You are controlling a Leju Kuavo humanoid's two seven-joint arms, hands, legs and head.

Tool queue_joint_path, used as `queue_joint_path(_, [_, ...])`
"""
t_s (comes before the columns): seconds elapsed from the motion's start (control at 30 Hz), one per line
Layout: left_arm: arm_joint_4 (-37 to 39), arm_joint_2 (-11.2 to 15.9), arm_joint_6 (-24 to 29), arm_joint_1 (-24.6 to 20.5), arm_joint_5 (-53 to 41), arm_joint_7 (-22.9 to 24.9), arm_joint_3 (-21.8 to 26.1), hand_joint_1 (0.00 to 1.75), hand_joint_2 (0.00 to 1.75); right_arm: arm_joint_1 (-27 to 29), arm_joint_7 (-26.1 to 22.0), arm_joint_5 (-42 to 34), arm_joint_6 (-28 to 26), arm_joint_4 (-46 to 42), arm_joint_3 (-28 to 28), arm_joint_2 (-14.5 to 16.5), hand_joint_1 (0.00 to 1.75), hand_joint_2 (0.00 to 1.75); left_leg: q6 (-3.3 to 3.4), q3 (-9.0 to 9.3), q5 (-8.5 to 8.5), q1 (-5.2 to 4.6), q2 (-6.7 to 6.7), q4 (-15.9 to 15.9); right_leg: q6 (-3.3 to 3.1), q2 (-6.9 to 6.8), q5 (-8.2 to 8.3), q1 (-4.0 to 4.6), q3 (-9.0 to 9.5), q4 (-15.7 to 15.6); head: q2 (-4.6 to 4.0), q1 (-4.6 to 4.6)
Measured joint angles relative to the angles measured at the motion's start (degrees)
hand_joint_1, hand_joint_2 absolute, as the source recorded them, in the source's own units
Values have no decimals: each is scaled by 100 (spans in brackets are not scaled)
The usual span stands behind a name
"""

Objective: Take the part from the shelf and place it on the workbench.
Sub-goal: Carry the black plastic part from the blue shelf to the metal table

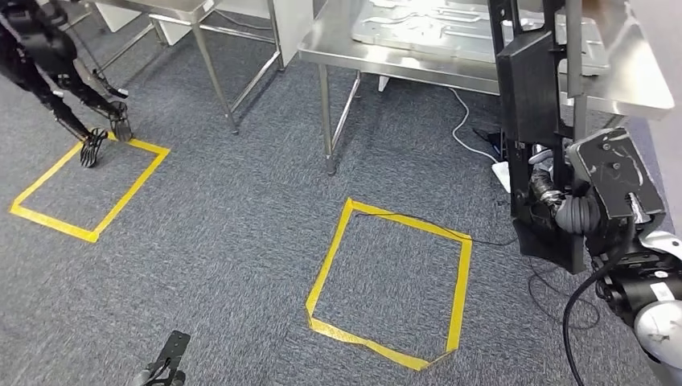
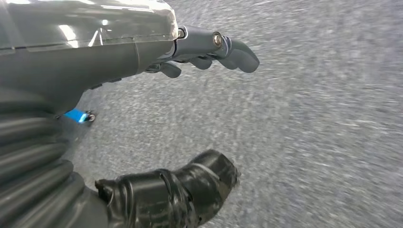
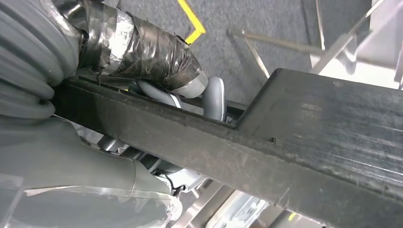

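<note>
**Part in right hand, workbench ahead**

The right hand (image 1: 573,211) grips the long black part (image 1: 535,121), holding it upright above the grey carpet (image 1: 241,225), in front of the steel workbench (image 1: 418,60). The left hand (image 2: 157,118) holds nothing; its fingers (image 2: 237,53) are spread. A yellow tape square (image 1: 390,281) marks the floor.

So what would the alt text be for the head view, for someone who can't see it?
Seen from above, the robot's right hand grips a long black part held upright at the right of the picture, in front of a steel workbench. On the grey carpet below lies a yellow tape square, with another yellow square farther left.
</note>
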Motion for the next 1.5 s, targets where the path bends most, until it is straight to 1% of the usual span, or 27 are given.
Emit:
queue_joint_path(0.07, [0,7,1,17,0,9,-2,0,175,-9,3,0,25,0,1,4,175,175,-13,-337,-326,1,-169,740,-33,119,5,7,-4,4,-1,-6])
queue_joint_path(0.1, [0,12,1,28,0,13,-3,0,175,-7,5,0,36,0,2,7,175,175,-12,-471,-392,1,-204,1012,-37,191,6,11,-5,11,-1,-6])
queue_joint_path(0.13, [0,16,1,38,0,14,-5,0,175,-6,7,0,43,0,3,8,175,175,-4,-522,-358,1,-222,1098,-39,263,6,14,-7,18,-1,-6])
queue_joint_path(0.2, [0,19,0,42,0,13,-13,0,175,-7,9,0,49,0,6,10,175,175,37,-315,-13,1,-289,617,-37,410,5,15,-6,31,-1,-6])
queue_joint_path(0.27, [0,26,0,39,2,11,-25,0,175,-16,9,0,48,0,7,11,175,175,101,21,266,17,-549,-114,-16,545,3,16,-22,46,-1,1])
queue_joint_path(0.33, [0,32,1,40,4,9,-34,0,175,-22,13,0,38,-2,8,15,175,175,144,173,303,12,-714,-423,52,670,21,-3,-61,43,0,3])
queue_joint_path(0.4, [1,26,-1,35,4,5,-37,0,175,-9,23,0,15,-11,9,7,175,175,189,209,328,8,-602,-484,144,787,50,-39,-87,0,0,-2])
queue_joint_path(0.43, [1,21,-2,30,3,-3,-39,0,175,4,29,-1,0,-21,8,-8,175,175,227,233,352,19,-537,-530,178,742,33,-42,-107,11,1,6])
queue_joint_path(0.47, [1,16,-2,26,3,-11,-43,0,175,8,36,-2,-13,-30,8,-25,175,175,264,259,377,34,-465,-580,203,620,-39,-39,-163,111,1,21])
queue_joint_path(0.53, [0,12,1,39,2,-25,-62,0,175,14,48,-5,-29,-47,7,-46,175,175,307,288,399,35,-357,-634,237,271,-329,-29,-427,653,0,50])
queue_joint_path(0.57, [0,12,2,54,2,-25,-75,0,175,19,64,-7,-31,-54,7,-46,175,175,316,289,396,29,-305,-636,257,165,-487,-35,-603,1022,0,57])
queue_joint_path(0.63, [0,12,3,74,2,-24,-96,0,175,52,98,-8,-29,-64,8,-43,175,175,319,287,383,19,-216,-627,290,97,-580,-53,-792,1437,0,57])
queue_joint_path(0.67, [0,12,3,76,2,-22,-101,0,175,62,113,-6,-25,-68,9,-42,175,175,314,287,375,17,-182,-619,297,86,-482,-57,-732,1344,-1,56])
queue_joint_path(0.73, [0,12,2,73,2,-23,-108,0,175,48,141,10,33,-78,9,-45,175,175,289,295,352,18,-135,-596,280,51,-159,-53,-346,643,0,59])
queue_joint_path(0.8, [0,14,-13,71,2,-55,-119,0,175,-14,219,59,183,-93,16,-56,175,175,239,284,327,-6,-108,-564,225,12,12,-16,-21,56,0,54])
queue_joint_path(0.87, [0,22,-68,67,8,-93,-134,0,175,-103,305,115,361,-100,39,-80,175,175,182,273,322,-28,-91,-555,167,18,12,22,33,-45,0,46])
queue_joint_path(0.93, [0,32,-147,53,33,-101,-140,0,175,-222,366,141,525,-102,69,-104,175,175,123,265,291,-24,-97,-533,109,40,25,-1,30,-59,0,43])
queue_joint_path(1.0, [0,39,-233,28,52,-99,-140,0,175,-411,411,185,716,-99,116,-119,175,175,71,113,72,-15,-156,-200,35,47,41,-27,42,-86,0,35])
queue_joint_path(1.07, [0,55,-324,4,45,-92,-140,0,175,-645,454,347,948,-81,205,-124,175,175,43,-230,-275,-7,-207,525,-14,59,39,-16,39,-84,-1,30])
queue_joint_path(1.13, [0,72,-395,-16,26,-72,-140,0,175,-884,497,642,1186,-52,330,-127,175,175,32,-504,-403,-6,-215,1059,-26,87,34,-4,37,-74,-1,30])
queue_joint_path(1.17, [0,78,-417,-29,16,-58,-140,0,175,-1005,512,805,1290,-38,397,-133,175,175,35,-516,-313,-6,-215,1046,-27,104,29,-1,37,-65,0,31])
queue_joint_path(1.2, [0,81,-428,-46,9,-46,-140,0,175,-1120,521,940,1367,-27,454,-143,175,175,44,-419,-126,-6,-218,803,-23,119,21,-1,38,-50,-1,30])
queue_joint_path(1.23, [0,83,-434,-66,5,-34,-140,0,175,-1225,525,1051,1429,-19,504,-155,175,175,60,-255,91,-6,-226,421,-13,131,6,-2,37,-30,-1,30])
queue_joint_path(1.3, [0,89,-433,-104,3,-14,-143,0,175,-1408,530,1270,1555,-3,587,-187,175,175,98,53,327,-16,-261,-241,28,150,-26,16,10,21,-1,33])
queue_joint_path(1.33, [0,90,-432,-115,3,-1,-145,0,175,-1489,531,1421,1660,7,627,-208,175,175,117,117,343,-24,-276,-388,56,156,-32,25,-7,36,-1,34])
queue_joint_path(1.43, [0,90,-430,-138,2,30,-159,0,175,-1706,531,1937,2039,42,774,-309,175,175,200,129,346,-33,-278,-457,145,164,-27,15,-33,30,-1,34])
queue_joint_path(1.5, [0,89,-430,-168,2,34,-176,0,175,-1822,531,2090,2149,69,875,-386,175,175,274,161,376,-8,-270,-512,192,139,-174,4,-139,256,-1,59])
